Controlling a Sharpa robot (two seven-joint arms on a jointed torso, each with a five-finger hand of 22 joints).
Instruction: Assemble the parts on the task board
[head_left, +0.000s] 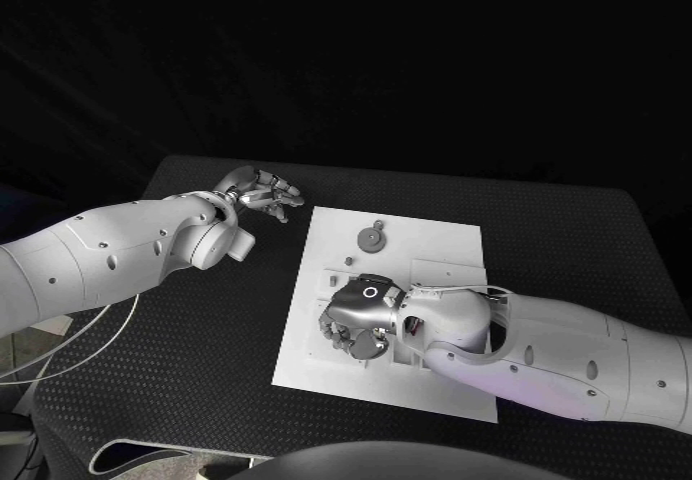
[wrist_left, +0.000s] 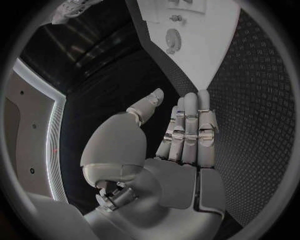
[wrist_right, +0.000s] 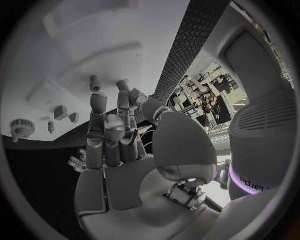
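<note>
While the left hand (head_left: 264, 192) is hovering over the black bench (head_left: 188, 330) just off the task board's (head_left: 433, 235) far left corner, fingers straight, slightly apart and holding nothing, a grey gear (head_left: 374, 238) is lying on the board to its right. The right hand (head_left: 361, 318) is reaching down onto the board's near left part; whether it is gripping anything, I cannot tell.

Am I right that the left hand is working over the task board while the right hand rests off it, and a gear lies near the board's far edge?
Not quite: the hands are swapped. The head view shows the right hand over the task board and the left hand off it, above the black table. The gear does lie near the far edge.
</note>
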